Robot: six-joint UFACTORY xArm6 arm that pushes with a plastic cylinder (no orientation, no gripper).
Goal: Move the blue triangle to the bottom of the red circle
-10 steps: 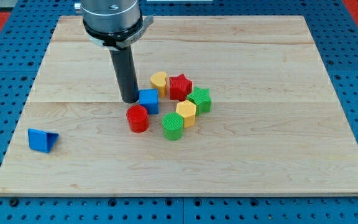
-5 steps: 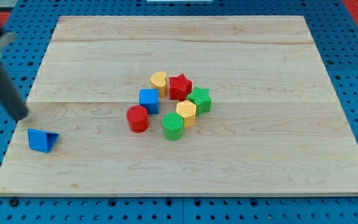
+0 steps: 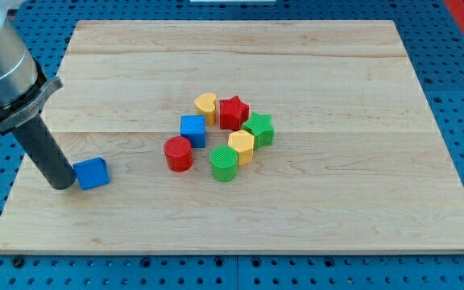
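Observation:
The blue triangle lies on the wooden board at the view's left, well left of the red circle and slightly lower. My tip touches the triangle's left side. The red circle stands at the left edge of the cluster of blocks in the middle of the board.
Beside the red circle are a blue cube, a yellow heart-like block, a red star, a green star, a yellow hexagon and a green round block. The board's left edge is close to my tip.
My tip swung from beside the blue cube to the far left, then came to the left side of the blue triangle. The triangle has slid to the right and turned.

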